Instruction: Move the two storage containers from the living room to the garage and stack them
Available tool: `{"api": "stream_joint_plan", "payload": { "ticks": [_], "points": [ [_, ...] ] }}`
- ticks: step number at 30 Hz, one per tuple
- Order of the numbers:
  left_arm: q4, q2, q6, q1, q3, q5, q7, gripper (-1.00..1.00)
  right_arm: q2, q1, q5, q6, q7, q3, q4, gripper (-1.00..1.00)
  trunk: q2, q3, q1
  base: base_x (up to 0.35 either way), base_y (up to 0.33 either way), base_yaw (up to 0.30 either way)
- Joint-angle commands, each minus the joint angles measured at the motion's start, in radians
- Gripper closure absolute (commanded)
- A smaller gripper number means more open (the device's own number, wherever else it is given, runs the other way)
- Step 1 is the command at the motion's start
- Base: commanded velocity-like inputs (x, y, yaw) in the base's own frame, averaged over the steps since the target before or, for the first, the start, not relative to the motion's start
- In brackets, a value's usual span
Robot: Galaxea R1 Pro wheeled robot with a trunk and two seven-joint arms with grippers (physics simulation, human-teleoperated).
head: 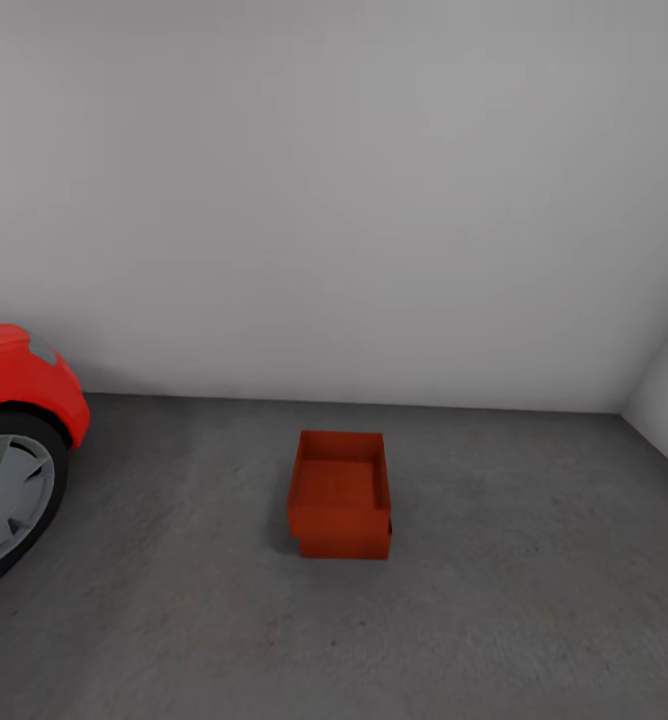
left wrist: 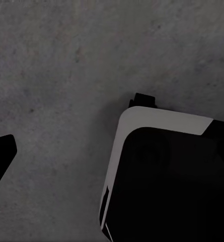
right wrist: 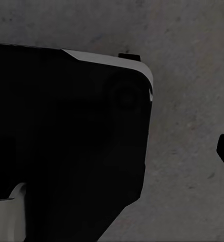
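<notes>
Two stacked containers point(head: 340, 495), unlabeled.

The dark grey, rough floor point(head: 514, 560) runs back to a plain pale wall point(head: 374, 200). Near the middle of it sit the two orange-red bins point(head: 341, 495), one stacked on the other, the lower one resting straight on the concrete and slightly offset from the upper. Far to the left, a red car point(head: 19, 385) stands with its wheel point(head: 9, 495) on the floor.
</notes>
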Motion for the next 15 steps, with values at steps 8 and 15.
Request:
{"api": "stream_joint_plan", "payload": {
  "ticks": [8, 15],
  "points": [
    [0.0, 0.0, -0.001, -0.001, 0.001, 0.006, 0.001, -1.0, -0.001, -0.001, 0.011, -0.005, -0.006, 0.0, 0.003, -1.0, -0.001, 0.012, 0.0, 0.0, 0.0, 0.0],
    [0.0, 0.0, -0.001, -0.001, 0.001, 0.006, 0.001, -1.0, -0.003, -0.001, 0.011, -0.005, -0.006, 0.0, 0.003, -1.0, -0.001, 0.023, 0.0, 0.0, 0.0, 0.0]
  ]
}}
